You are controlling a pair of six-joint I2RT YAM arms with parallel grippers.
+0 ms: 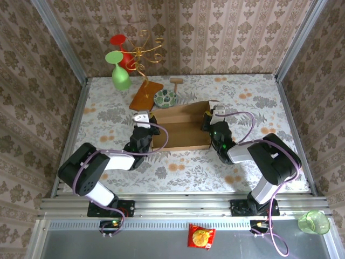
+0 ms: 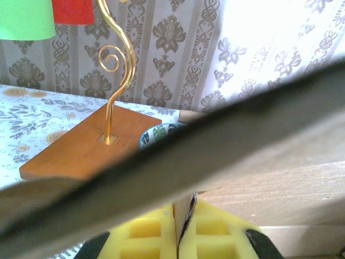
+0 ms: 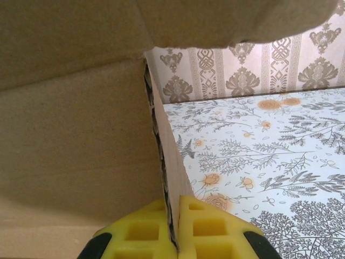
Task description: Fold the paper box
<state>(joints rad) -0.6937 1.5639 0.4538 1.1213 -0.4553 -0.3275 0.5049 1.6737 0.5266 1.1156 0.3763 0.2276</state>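
Looks like a robotics lab cell dressed up as a living room, honestly. The damask wallpaper (image 1: 215, 32) runs between bare aluminium posts (image 1: 59, 40). The floral table cover (image 1: 178, 170) stops at a metal extrusion rail (image 1: 178, 206) along the bottom of the frame. The left arm (image 1: 91, 170) and right arm (image 1: 272, 156) are bolted there, with purple cables (image 1: 277, 237) trailing.
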